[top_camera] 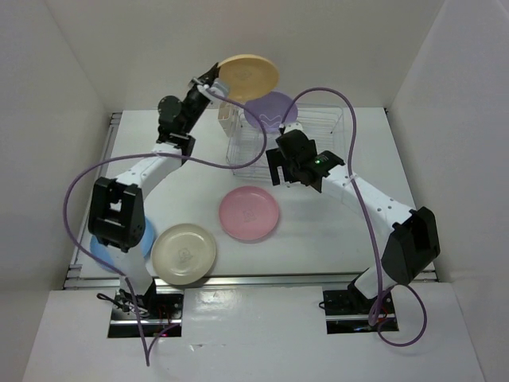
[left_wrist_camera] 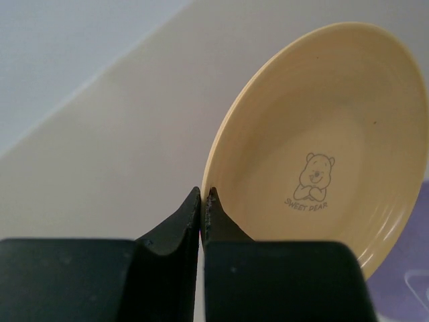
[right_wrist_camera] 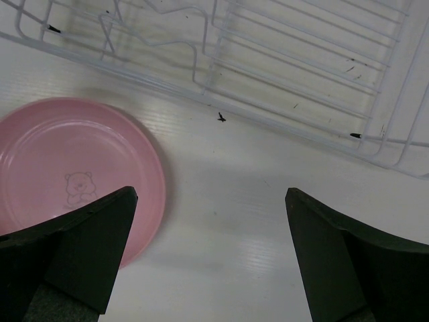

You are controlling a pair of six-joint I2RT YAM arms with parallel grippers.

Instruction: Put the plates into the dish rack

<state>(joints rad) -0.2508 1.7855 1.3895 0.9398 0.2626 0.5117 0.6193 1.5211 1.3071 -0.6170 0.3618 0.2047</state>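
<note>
Left tool (top_camera: 208, 84): pressed together on the rim of the round yellow-orange plastic plate (top_camera: 248, 73), which it holds aloft above the far side of the desk (top_camera: 334, 231). The wrist view shows the pinch at the plate's edge, with the face tilted.

The rectangular white wire dish rack (top_camera: 290, 139) lies just right of and below the held plate in the overhead view, its long axis running left to right. A round purple plastic plate (top_camera: 270, 111) appears to stand at its far side.

Right tool (top_camera: 280, 171): spread, empty, beside the rack's near edge, with the round pink plastic plate (top_camera: 250, 212) flat nearby.

Assessment: the left arm is placed to slot the plate; the move runs rightward and down.
</note>
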